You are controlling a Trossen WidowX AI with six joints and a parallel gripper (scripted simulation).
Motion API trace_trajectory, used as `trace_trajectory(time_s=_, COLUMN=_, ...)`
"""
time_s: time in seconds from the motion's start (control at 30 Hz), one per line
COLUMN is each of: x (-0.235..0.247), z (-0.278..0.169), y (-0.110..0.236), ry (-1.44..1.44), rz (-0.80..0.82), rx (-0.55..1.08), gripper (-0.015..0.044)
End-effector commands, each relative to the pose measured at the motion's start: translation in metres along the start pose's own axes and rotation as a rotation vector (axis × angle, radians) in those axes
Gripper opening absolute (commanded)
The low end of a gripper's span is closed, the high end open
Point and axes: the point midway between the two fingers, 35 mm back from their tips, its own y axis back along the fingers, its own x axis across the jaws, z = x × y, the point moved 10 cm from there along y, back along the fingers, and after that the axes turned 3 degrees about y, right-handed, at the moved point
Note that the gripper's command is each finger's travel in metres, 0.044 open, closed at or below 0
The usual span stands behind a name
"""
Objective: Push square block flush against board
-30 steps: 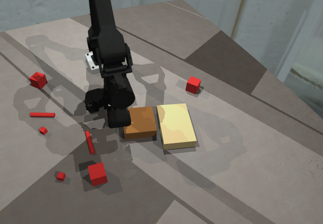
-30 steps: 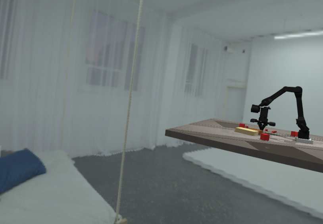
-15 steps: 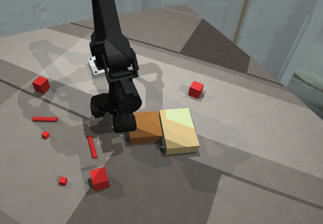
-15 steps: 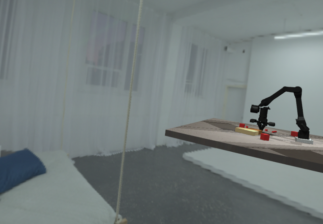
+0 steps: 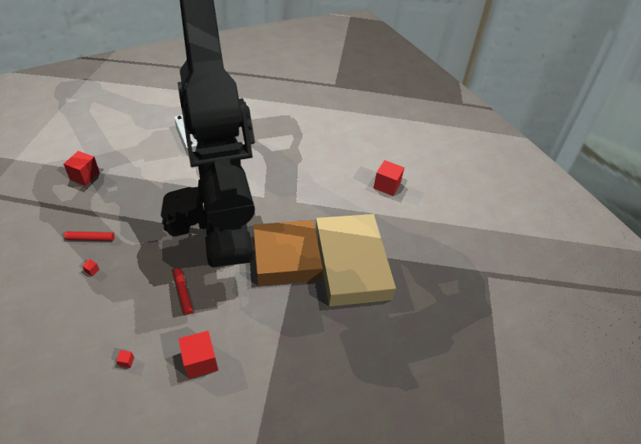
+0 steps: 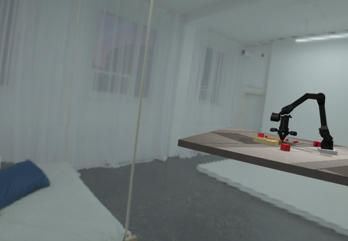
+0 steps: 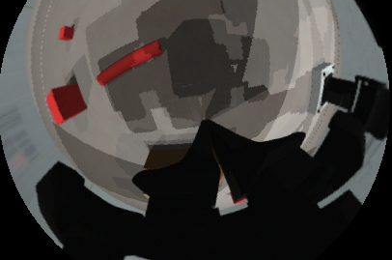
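The square block [image 5: 286,249] [image 6: 274,139] [image 7: 166,158] is orange-brown and lies flat. The pale yellow board [image 5: 353,257] [image 6: 264,141] lies flat to its right in the top view. The block's right side meets the board's long left side there, with no gap that I can see. Their back edges look about even; the board reaches further to the front. My gripper [image 6: 282,139] [image 7: 205,123] is shut and empty, low beside the block's left side. The arm hides its fingertips in the top view, and I cannot tell whether they touch the block.
A red cube [image 5: 388,177] stands behind the board. A red rod [image 5: 183,291] and a large red cube [image 5: 198,353] are left and front of the block. Another rod [image 5: 89,236], a red cube [image 5: 81,168] and two small red cubes [image 5: 90,267] [image 5: 124,359] are further left.
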Motion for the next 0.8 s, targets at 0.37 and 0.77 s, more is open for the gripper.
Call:
trace_trajectory(time_s=0.37, x=0.0, z=0.015, y=0.027, ry=0.002, rz=0.0, rx=0.001, gripper=0.0)
trace_trajectory(time_s=0.77, x=0.004, z=0.013, y=0.058, ry=0.055, rz=0.018, rx=-0.001, gripper=0.0)
